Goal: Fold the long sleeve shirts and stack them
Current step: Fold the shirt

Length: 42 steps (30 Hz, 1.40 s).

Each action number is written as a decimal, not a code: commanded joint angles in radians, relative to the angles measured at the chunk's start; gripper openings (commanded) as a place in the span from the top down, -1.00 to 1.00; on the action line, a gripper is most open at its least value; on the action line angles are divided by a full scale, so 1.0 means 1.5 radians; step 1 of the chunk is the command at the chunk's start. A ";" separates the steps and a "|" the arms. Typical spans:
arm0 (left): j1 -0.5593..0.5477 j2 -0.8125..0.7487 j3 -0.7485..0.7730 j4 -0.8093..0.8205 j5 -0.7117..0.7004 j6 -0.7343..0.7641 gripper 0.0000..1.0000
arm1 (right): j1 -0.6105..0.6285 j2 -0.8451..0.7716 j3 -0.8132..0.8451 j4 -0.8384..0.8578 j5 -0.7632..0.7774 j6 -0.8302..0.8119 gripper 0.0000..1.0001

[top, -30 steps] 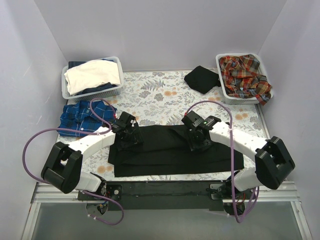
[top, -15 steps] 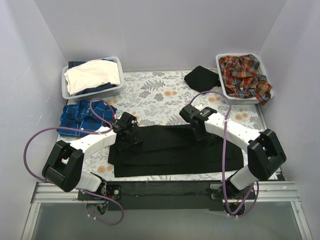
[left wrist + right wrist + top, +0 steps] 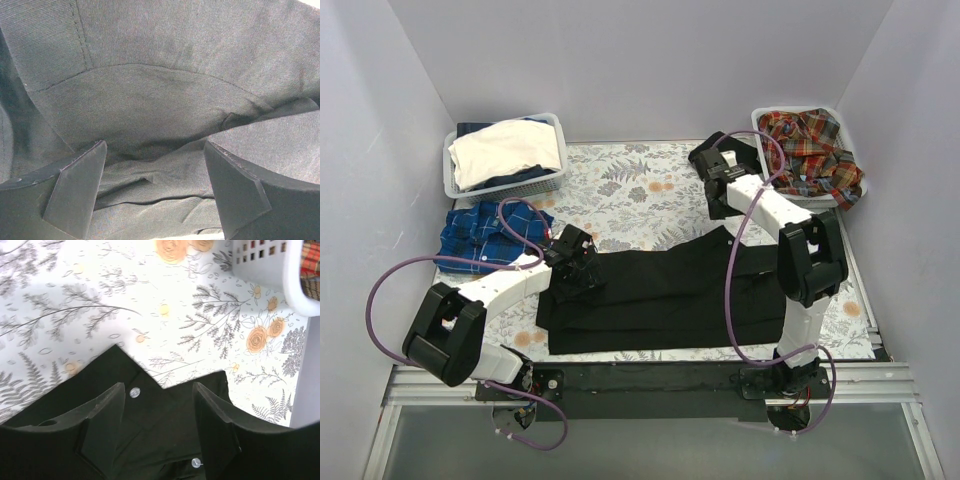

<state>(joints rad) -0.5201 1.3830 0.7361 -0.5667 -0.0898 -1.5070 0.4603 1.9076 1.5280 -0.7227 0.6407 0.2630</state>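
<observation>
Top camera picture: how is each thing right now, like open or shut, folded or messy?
black shirt: spread flat, partly folded.
checked shirt: roughly folded on the table.
plaid shirts: messy pile in the right basket.
left basket: filled, cream cloth on top.
left gripper: open, over the black shirt.
right gripper: open, empty.

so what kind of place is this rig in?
Probably a lab test cell for laundry folding, not a home: plain pale walls box in a floral-covered table, a plastic basket of clothes sits at each far corner, and a black shirt lies spread out.
</observation>
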 commanded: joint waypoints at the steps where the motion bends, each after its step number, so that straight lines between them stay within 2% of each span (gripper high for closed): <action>1: 0.000 0.005 -0.018 -0.063 -0.012 0.010 -0.60 | -0.044 -0.052 0.004 0.001 -0.048 0.011 -0.29; 4: 0.000 -0.002 -0.021 -0.061 -0.009 0.011 -0.61 | -0.076 -0.095 -0.061 0.004 -0.129 0.032 -0.28; 5: 0.000 -0.004 -0.022 -0.060 -0.009 0.010 -0.61 | -0.084 -0.106 -0.080 0.011 -0.191 0.034 -0.28; 8: 0.000 -0.005 -0.025 -0.059 -0.005 0.008 -0.61 | -0.117 -0.143 -0.158 0.041 -0.290 0.056 -0.25; 15: 0.000 -0.007 -0.031 -0.055 0.001 0.005 -0.61 | -0.155 -0.154 -0.258 0.099 -0.409 0.104 -0.05; 26: 0.000 -0.008 -0.035 -0.060 -0.005 0.002 -0.61 | -0.177 -0.097 -0.260 0.112 -0.421 0.138 0.00; 31: 0.000 -0.003 -0.029 -0.058 -0.005 0.002 -0.61 | -0.181 -0.105 -0.259 0.087 -0.388 0.132 -0.16; 35: 0.000 0.004 -0.024 -0.057 -0.005 0.003 -0.61 | -0.185 -0.108 -0.272 0.104 -0.387 0.127 -0.21; 41: 0.000 0.014 -0.014 -0.061 -0.008 0.009 -0.61 | -0.186 -0.103 -0.287 0.166 -0.416 0.140 -0.05; 42: 0.000 0.014 -0.014 -0.062 -0.007 0.009 -0.61 | -0.186 -0.099 -0.284 0.168 -0.415 0.141 0.05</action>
<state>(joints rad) -0.5201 1.3750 0.7319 -0.5743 -0.0883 -1.5036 0.1886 1.7649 1.1091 -0.5392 0.0444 0.4561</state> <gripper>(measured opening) 0.801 0.535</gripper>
